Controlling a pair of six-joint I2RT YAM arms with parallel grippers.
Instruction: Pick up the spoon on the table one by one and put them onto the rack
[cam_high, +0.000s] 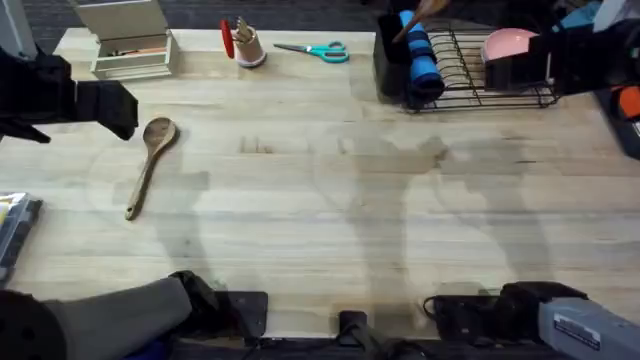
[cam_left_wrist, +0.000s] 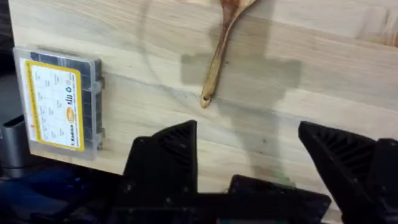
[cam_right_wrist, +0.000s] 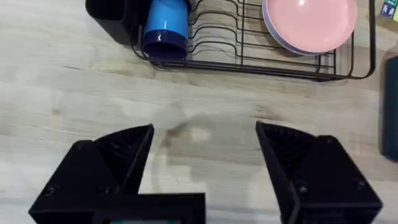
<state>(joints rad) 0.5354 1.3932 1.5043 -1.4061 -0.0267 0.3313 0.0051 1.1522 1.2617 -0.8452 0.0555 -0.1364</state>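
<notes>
This looks like a robotics lab staged as a kitchen: a light butcher-block wooden counter (cam_high: 330, 200) carries a black wire dish rack (cam_high: 480, 80) beside teal-handled scissors (cam_high: 318, 50), a clear plastic parts organiser box (cam_left_wrist: 62, 106) and a beige open box (cam_high: 130, 45).

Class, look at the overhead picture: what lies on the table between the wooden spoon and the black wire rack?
Between the spoon and the rack, the overhead view shows a cup and teal-handled scissors toward the back edge, and otherwise bare table.

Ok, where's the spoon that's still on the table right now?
In the overhead view the spoon lies on the table's left side, bowl toward the beige box, handle angled back toward the left arm's base.
</notes>
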